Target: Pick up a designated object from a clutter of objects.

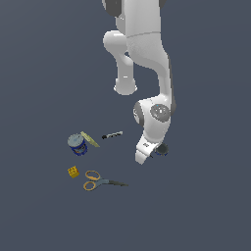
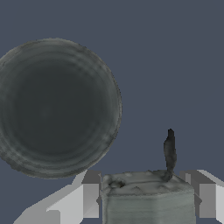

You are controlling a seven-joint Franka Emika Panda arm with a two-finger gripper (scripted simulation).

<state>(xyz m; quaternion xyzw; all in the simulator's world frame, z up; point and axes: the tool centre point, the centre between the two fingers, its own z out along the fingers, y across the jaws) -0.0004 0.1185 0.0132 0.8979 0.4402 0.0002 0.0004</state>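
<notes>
In the wrist view the designated piece, a small block showing a pale grey-white face, sits between my two fingers, which press against both its sides. My gripper is shut on it, low at the floor. The dark round disc lies right beside the piece. In the exterior view my gripper is mostly hidden behind the white hand, and most of the dark disc shows next to it. The piece itself is hidden there.
The rest of the clutter lies toward the exterior view's left: a blue can, a tan flat strip, a black-and-white marker, a yellow cube and orange-handled scissors.
</notes>
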